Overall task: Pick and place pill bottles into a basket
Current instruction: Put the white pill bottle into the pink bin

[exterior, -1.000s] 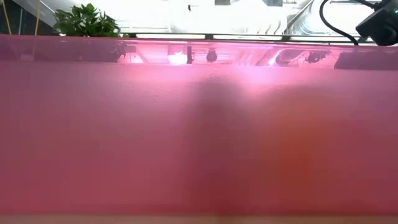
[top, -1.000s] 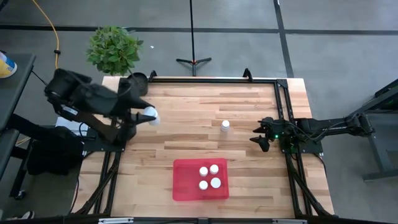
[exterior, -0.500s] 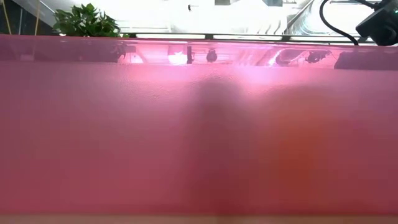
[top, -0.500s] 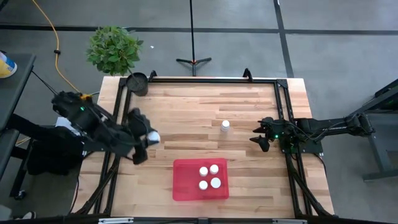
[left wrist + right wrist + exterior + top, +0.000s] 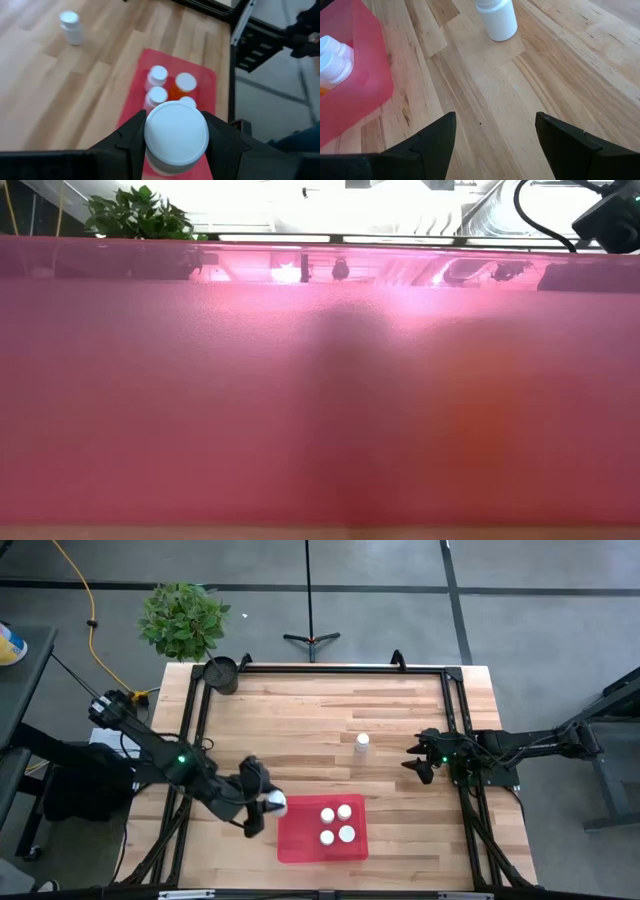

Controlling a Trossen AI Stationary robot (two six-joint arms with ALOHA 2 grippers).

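The red basket (image 5: 300, 840) lies near the table's front edge and holds several white-capped pill bottles (image 5: 337, 824), one with an orange body (image 5: 176, 93). Its wall fills the low view (image 5: 320, 380). One white bottle (image 5: 361, 743) stands upright on the wood at mid-table; it also shows in the right wrist view (image 5: 498, 17). My left gripper (image 5: 268, 806) is shut on a white pill bottle (image 5: 176, 136) just left of the basket's left edge. My right gripper (image 5: 418, 766) is open and empty near the table's right edge. My left gripper pinches the white bottle between its two fingers (image 5: 131, 136), which lie on opposite sides just below the round cap (image 5: 176, 131). The bottle is lifted clear of the table, cap toward the wrist camera, beside the basket's left edge.
A small dark pot (image 5: 221, 672) stands at the table's far left corner with a green plant (image 5: 182, 618) beyond it. A black frame (image 5: 450, 700) runs along the table's far, left and right sides. Bare wood lies between the basket and the lone bottle.
My left gripper has carried the white bottle from the table's far left toward the near edge and rightward, ending beside the basket's left edge. The bottle stays held throughout. My right arm has kept still.
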